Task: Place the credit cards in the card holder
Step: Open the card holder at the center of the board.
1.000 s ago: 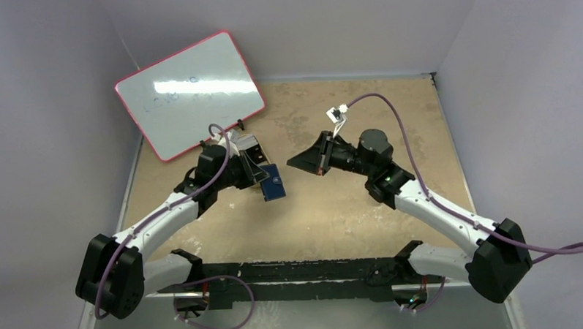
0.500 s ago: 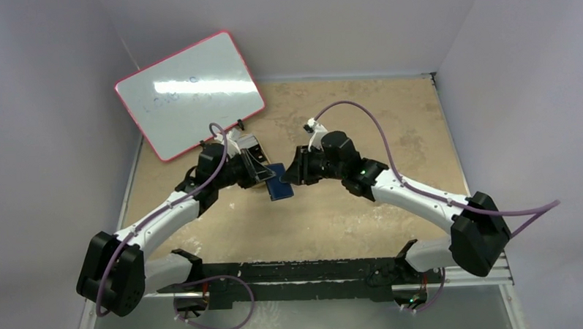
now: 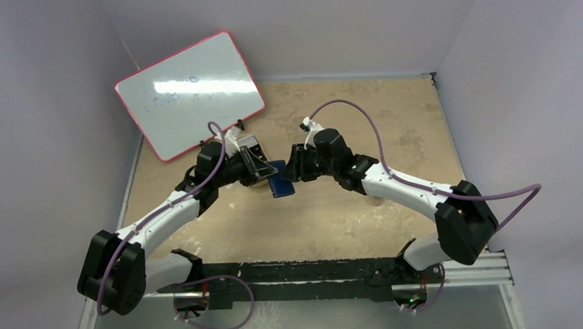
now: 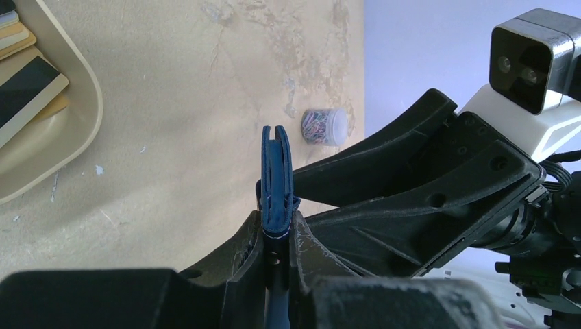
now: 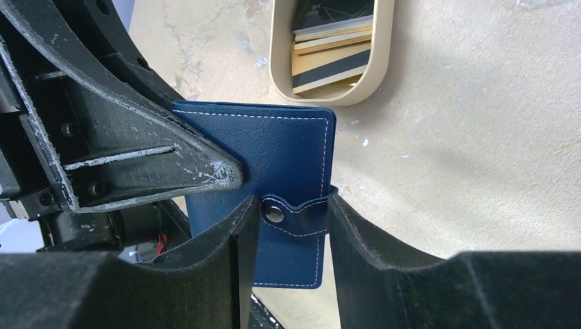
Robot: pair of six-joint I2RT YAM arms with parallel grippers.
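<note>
Two arms meet over mid-table [image 3: 389, 117]; tray [image 5: 329, 97] of cards [image 5: 332, 65] lies at twelve o'clock in the right wrist view; wallet [image 5: 274, 151], snapped shut, is held on edge, pinched by left gripper [image 4: 279, 240]; right gripper [image 5: 293, 205] is spread, straddling the tab [image 5: 305, 219]; wallet looks light and fairly stiff, so take the tab's free end beside the snap
</note>
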